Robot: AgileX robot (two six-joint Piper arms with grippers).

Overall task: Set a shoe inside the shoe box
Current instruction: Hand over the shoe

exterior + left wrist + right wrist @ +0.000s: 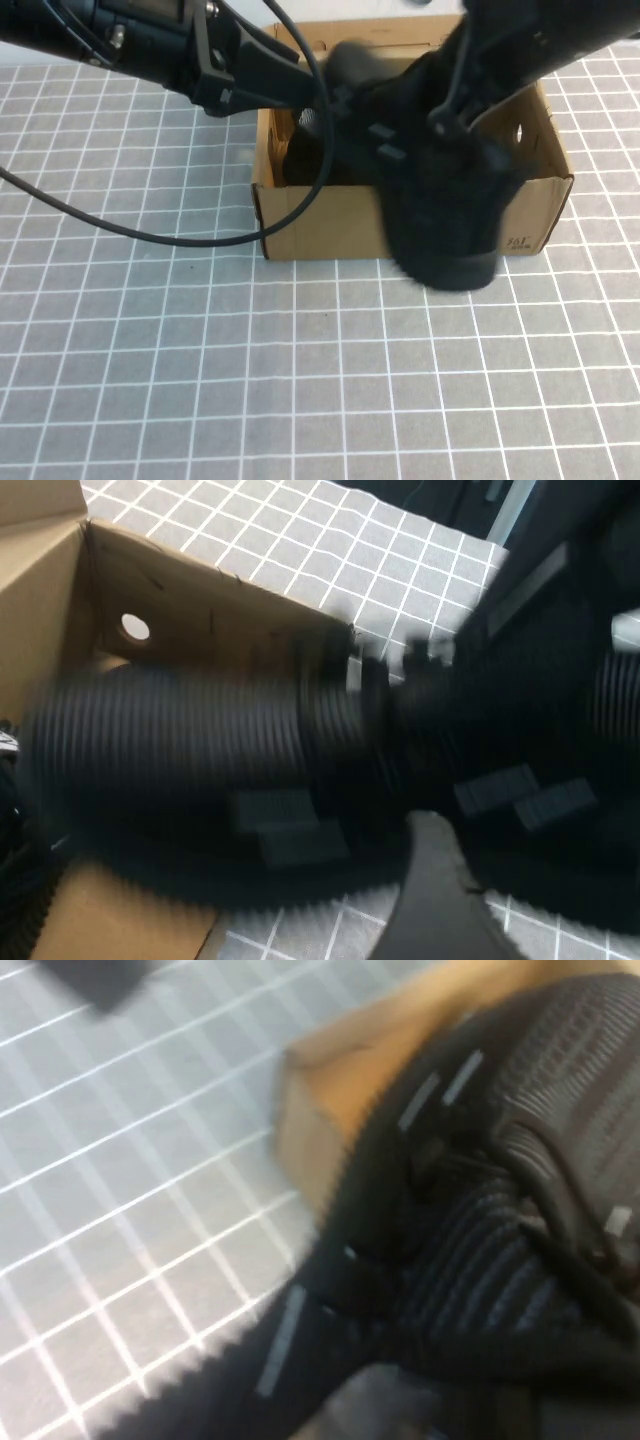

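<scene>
The brown cardboard shoe box (320, 225) stands open at the back middle of the table. My right gripper (455, 115) is shut on a black knit shoe (440, 210), blurred, which hangs over the box's front wall with its lower end outside. In the right wrist view the shoe (480, 1260) fills the space at the gripper (480, 1400), beside a box corner (325, 1135). My left gripper (325, 105) is over the box's left part, open and empty. In its wrist view (505, 880) the shoe (200, 750) crosses in front of the box wall (200, 590).
A second dark shape (298, 155), like the other shoe, lies inside the box at its left. The box has a round side hole (133, 628). A black cable (150, 235) loops over the checked table left of the box.
</scene>
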